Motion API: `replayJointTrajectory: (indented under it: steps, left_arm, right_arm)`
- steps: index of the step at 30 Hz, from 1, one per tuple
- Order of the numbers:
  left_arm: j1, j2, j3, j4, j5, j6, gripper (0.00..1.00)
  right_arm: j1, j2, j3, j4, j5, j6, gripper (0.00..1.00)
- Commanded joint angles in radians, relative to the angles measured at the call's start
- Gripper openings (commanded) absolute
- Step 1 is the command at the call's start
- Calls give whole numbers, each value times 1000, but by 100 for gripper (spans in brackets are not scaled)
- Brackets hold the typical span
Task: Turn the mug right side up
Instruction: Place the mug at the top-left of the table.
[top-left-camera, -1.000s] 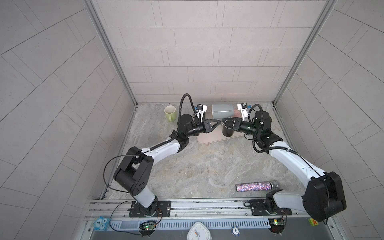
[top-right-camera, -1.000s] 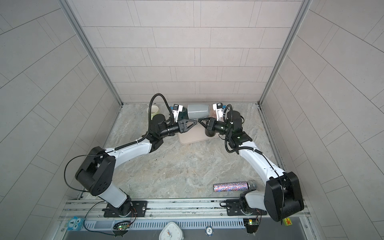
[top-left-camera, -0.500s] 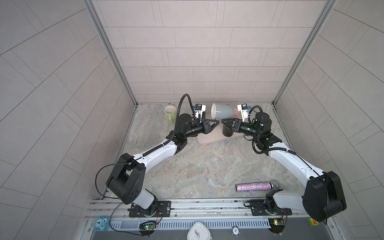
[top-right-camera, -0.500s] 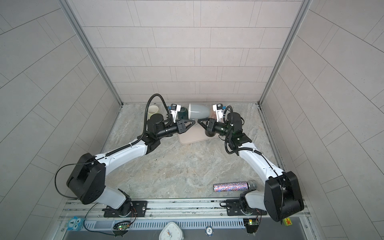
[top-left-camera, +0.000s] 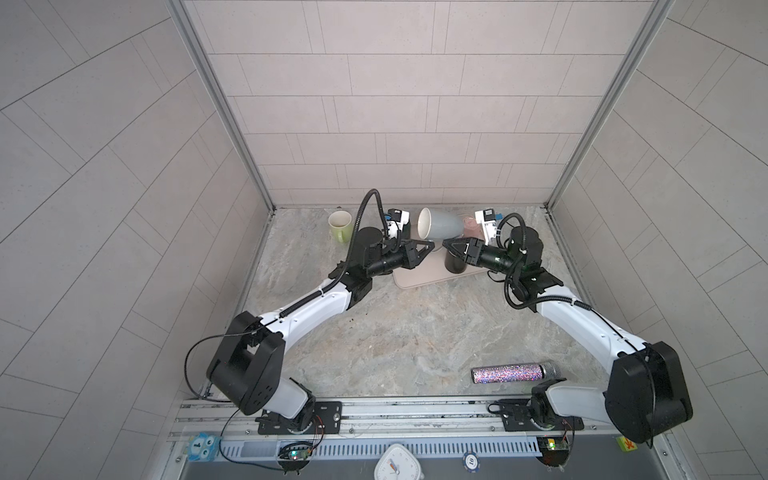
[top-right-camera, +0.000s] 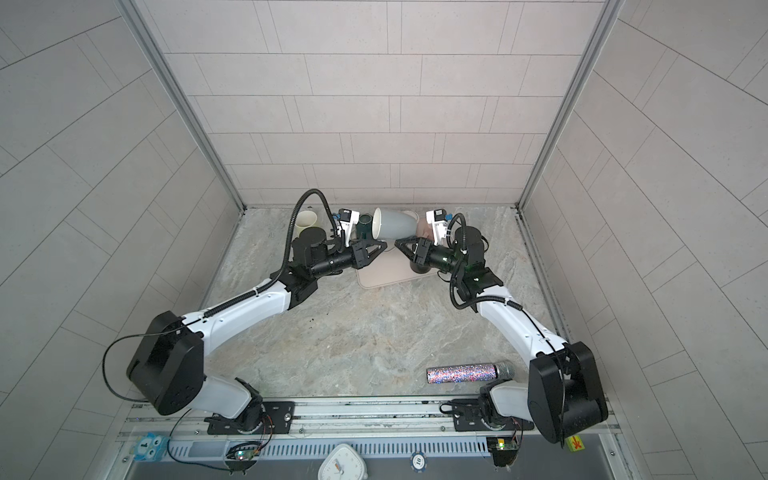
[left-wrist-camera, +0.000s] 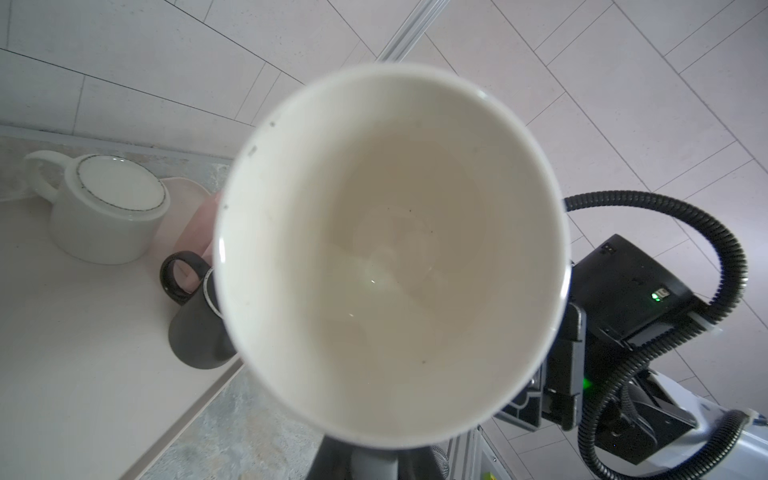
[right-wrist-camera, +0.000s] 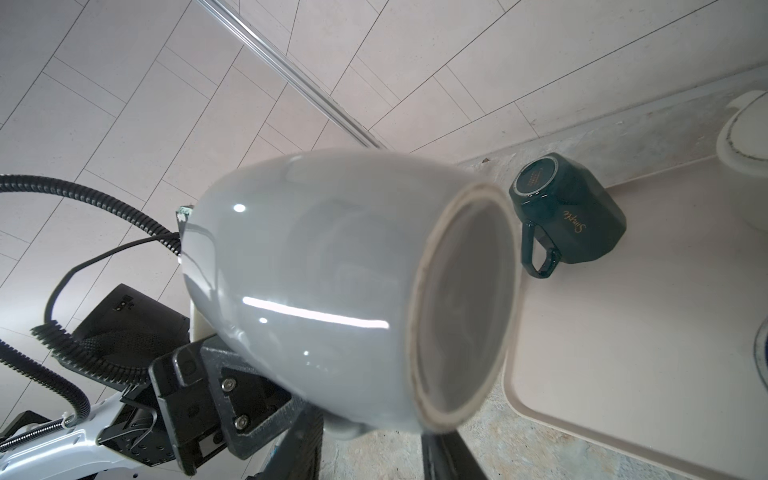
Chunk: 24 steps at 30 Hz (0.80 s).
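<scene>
Left gripper (top-left-camera: 430, 247) is clamped on the handle of the grey mug (top-left-camera: 442, 223), which hangs on its side above the beige tray (top-left-camera: 415, 279), mouth turned back toward that gripper. Right gripper (top-left-camera: 446, 246) stands just beside, jaws parted, gripping nothing. Hazard: the handle pinch alone carries the load; rotation may let the mug pivot, slip and fall onto the black mug (top-left-camera: 454, 266) or tray below.

Marbled tabletop (top-left-camera: 395, 332), beige tray (top-left-camera: 419, 276), green mug (top-left-camera: 339, 224), glittery microphone (top-left-camera: 515, 372)
</scene>
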Motion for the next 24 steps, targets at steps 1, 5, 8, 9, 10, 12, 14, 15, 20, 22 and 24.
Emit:
replayJointTrajectory:
  steps: [1,5,8,9,10,12,14,15,20,22,24]
  left_arm:
    - [-6,-58,56,-74,-56,86,0]
    - [-7,-83,77,-218,-129,135,0]
    - [-8,-122,105,-395,-233,202,0]
    - [-8,-137,113,-460,-275,229,0]
    - [-8,-151,122,-507,-313,254,0]
    - [-6,-175,136,-592,-377,289,0]
    - [-6,-182,151,-648,-415,309,0]
    - [-6,-184,158,-669,-425,314,0]
    - [-6,-190,181,-758,-484,339,0]
    - [-3,-195,190,-797,-519,358,0]
    - [-1,-200,191,-824,-542,380,0]
  right_arm:
    - [-5,-20,4,41,10,-14,40]
    - [-5,-17,1,47,16,-16,41]
    - [-3,-17,-11,63,25,-16,42]
    - [-3,-21,-16,67,33,-16,41]
    - [-4,-25,-20,69,39,-20,42]
    - [-3,-34,-25,64,47,-32,42]
    - [-3,-39,-29,64,47,-33,42]
    - [-3,-44,-31,64,45,-33,42]
    - [-3,-94,-51,-3,70,-85,46]
    - [-3,-130,-54,-86,107,-143,49]
    - [-3,-170,-53,-187,148,-210,49]
